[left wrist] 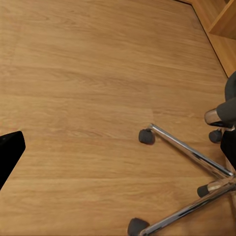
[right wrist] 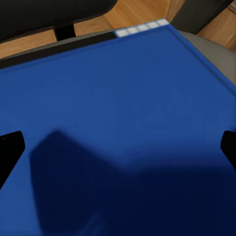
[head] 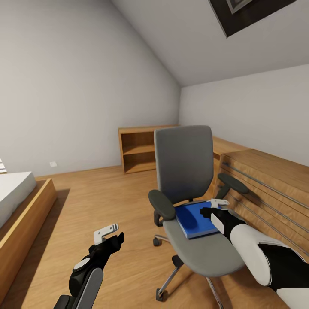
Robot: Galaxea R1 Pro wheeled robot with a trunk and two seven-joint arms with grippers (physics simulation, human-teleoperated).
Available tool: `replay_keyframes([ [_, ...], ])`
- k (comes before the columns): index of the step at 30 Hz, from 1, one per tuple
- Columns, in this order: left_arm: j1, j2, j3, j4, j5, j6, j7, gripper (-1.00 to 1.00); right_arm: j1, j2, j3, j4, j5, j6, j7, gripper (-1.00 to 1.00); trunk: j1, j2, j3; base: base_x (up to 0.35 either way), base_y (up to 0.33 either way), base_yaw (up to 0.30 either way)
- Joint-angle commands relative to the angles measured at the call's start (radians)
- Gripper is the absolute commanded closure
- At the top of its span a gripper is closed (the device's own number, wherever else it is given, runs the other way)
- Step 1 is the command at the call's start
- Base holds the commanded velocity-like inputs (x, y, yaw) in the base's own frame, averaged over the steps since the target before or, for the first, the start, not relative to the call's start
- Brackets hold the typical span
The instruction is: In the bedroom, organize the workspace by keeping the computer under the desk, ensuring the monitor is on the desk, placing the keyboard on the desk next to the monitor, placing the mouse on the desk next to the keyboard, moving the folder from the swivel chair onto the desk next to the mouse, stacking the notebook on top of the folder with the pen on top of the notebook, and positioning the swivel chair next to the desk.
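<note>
The room is evenly and softly lit. A dark shadow is cast on the blue folder [right wrist: 123, 113]. Edges look slightly blurred.

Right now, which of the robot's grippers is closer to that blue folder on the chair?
The right. The right gripper hangs open just over the blue folder on the swivel chair seat. The left gripper is off beside the chair, above bare floor.

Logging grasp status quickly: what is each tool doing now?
Left tool: open, empty, above the floor.
Right tool: open, above the blue folder, not holding it.
</note>
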Motion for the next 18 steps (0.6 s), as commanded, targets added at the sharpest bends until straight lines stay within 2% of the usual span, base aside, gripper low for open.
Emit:
replay_keyframes([
  [1,-0.001,0.0,-0.001,-0.001,0.01,0.002,0.01,-1.0,0.0,0.0,-0.008,-0.001,0.002,0.005,-0.002,-1.0,0.0,0.0,-0.002,0.0,0.0,0.0],
  [18,-0.001,0.001,-0.003,-0.001,0.01,0.002,0.009,-1.0,0.0,0.0,-0.009,-0.002,0.002,0.008,-0.001,-1.0,0.0,0.0,-0.008,0.0,0.0,0.0],
])
